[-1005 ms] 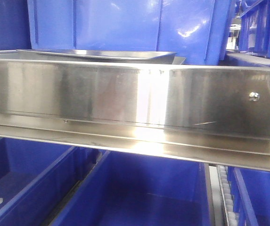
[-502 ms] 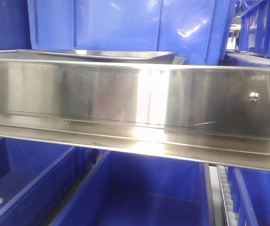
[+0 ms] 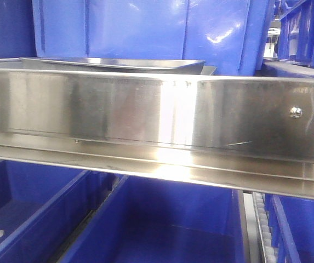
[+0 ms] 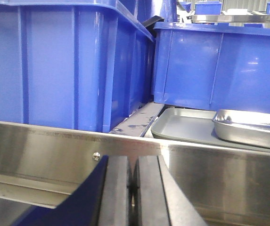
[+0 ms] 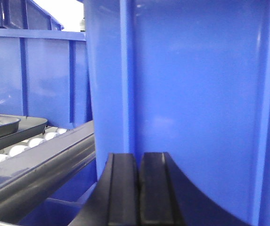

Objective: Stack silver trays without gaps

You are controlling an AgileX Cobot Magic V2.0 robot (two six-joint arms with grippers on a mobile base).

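From my left pincer [image 4: 133, 188], fingers pressed together on nothing, I see two trays on the shelf behind the steel rail [image 4: 40, 146]: a small tray [image 4: 250, 128] lying tilted on the big tray [image 4: 182, 127]. My right pincer [image 5: 138, 188] is likewise closed and empty beside a blue bin [image 5: 196, 94]. No readable writing.

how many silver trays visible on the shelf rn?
2. A lower, larger tray lies flat behind the steel rail; a smaller tray sits on its right part, overhanging. The rail may hide more.
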